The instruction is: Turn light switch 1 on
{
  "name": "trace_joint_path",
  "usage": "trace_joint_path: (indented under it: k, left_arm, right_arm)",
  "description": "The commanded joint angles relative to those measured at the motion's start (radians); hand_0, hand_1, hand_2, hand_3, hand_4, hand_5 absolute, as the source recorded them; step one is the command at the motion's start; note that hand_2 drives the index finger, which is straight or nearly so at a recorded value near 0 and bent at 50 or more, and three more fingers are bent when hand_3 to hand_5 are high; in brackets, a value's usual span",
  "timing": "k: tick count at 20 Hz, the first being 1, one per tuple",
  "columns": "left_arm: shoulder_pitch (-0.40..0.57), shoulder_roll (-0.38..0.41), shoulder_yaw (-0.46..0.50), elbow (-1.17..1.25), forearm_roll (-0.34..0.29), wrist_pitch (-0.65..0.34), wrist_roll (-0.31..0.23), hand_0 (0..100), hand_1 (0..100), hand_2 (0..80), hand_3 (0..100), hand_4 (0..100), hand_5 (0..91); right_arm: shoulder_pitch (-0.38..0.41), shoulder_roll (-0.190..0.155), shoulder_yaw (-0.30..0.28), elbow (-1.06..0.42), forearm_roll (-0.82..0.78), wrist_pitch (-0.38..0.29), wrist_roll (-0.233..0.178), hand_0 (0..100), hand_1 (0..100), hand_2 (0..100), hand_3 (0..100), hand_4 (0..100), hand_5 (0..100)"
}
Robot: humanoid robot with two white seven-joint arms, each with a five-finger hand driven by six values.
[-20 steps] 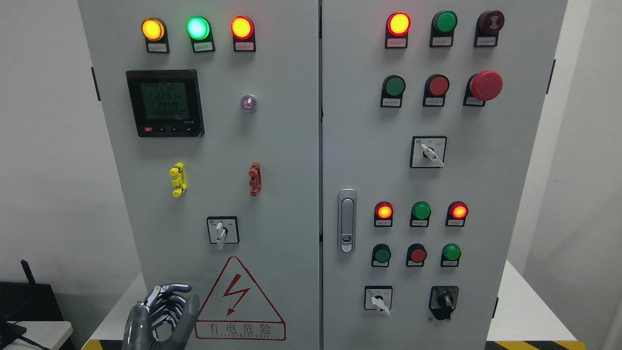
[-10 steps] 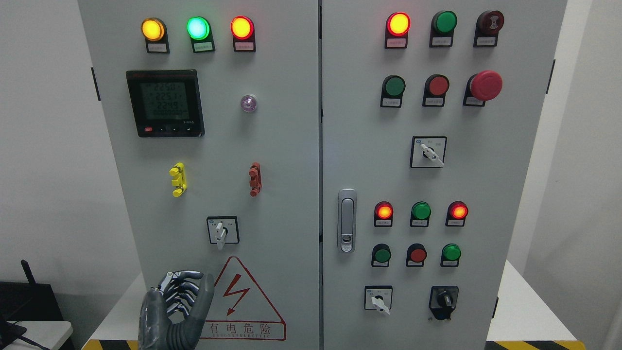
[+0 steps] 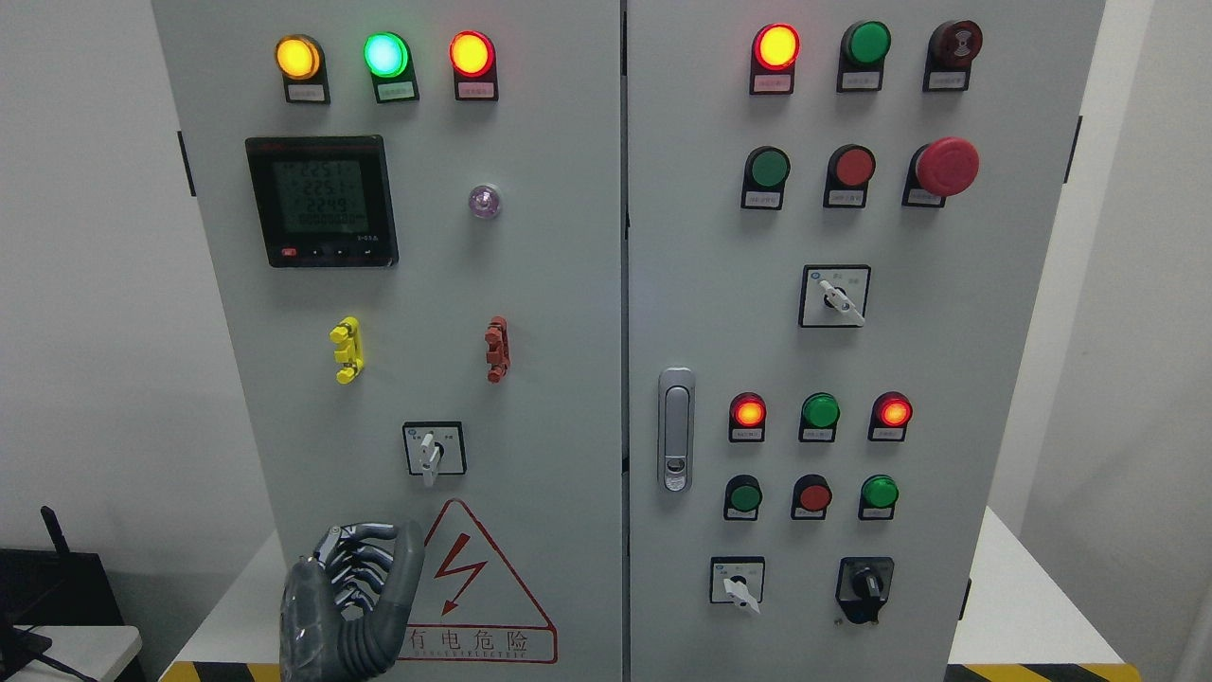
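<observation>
**Reach under way, switch not yet touched**

The task is sitting at its opening stage. The small white-handled rotary selector switch on its square black-and-white plate (image 3: 434,451), low on the left door of the tall grey metal control cabinet (image 3: 549,313), is the nearest switch to the arm, and I am judging it to be light switch 1 (the labels are too small to read, so this is a guess). Its handle is pointing roughly straight down, and nothing is touching it. Everything is therefore remaining to be done: closing the gap, taking hold of the handle and turning it.

The dark grey, jointed left hand (image 3: 355,592) is showing at the lower left, its arm coming in from the bottom edge. It is hovering below and to the left of the selector, overlapping the left corner of the red-bordered triangular electrical warning sticker (image 3: 469,587). The fingers are partly curled inward with the thumb standing up beside them, and they are holding nothing; whether they are brushing the cabinet door is not possible to tell from this view. The right hand is not appearing anywhere in the picture.
</observation>
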Motion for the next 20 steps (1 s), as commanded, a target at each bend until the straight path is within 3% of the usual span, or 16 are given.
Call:
trace_joint_path:
  k: [1, 20]
  left_arm:
    - [-0.019, -0.014, -0.036, -0.010, -0.001, 0.025, 0.027, 23, 39, 46.9, 76, 83, 87.6]
    - [-0.111, -0.020, -0.062, -0.003, 0.002, 0.166, 0.064, 28, 41, 45.3, 75, 83, 88.1]
  right_arm:
    - [0.000, 0.000, 0.017, 0.000, -0.025, -0.001, -0.001, 12, 39, 0, 0, 0, 0]
    - [0.000, 0.000, 0.017, 0.000, -0.025, -0.001, -0.001, 12, 39, 0, 0, 0, 0]
